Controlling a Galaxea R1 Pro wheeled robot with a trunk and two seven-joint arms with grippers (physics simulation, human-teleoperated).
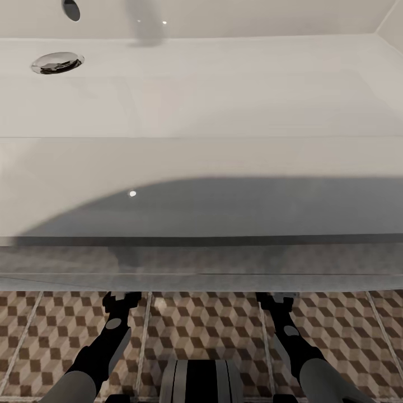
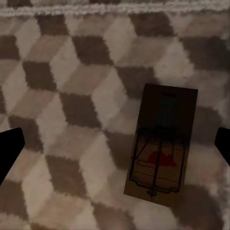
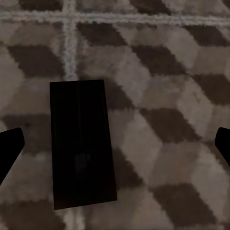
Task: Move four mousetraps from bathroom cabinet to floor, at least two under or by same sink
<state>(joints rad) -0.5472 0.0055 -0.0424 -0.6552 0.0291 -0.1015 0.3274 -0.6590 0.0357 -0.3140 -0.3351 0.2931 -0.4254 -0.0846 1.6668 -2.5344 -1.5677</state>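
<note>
- Both your arms reach under the white sink (image 1: 201, 168), over the bathroom floor (image 1: 212, 330).
- Left gripper (image 2: 115, 148) is spread wide and empty; a mousetrap (image 2: 162, 146) lies flat on the tiles between its fingers, nearer one finger, long axis roughly along the gripper's line of sight.
- Right gripper (image 3: 115, 148) is likewise spread; a dark slab (image 3: 81, 143), probably a mousetrap in shadow, lies flat below it.

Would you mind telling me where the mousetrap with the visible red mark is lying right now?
In the left wrist view, the mousetrap lies flat on the cube-patterned floor, between the open left gripper's fingertips, nearer one of them.
</note>
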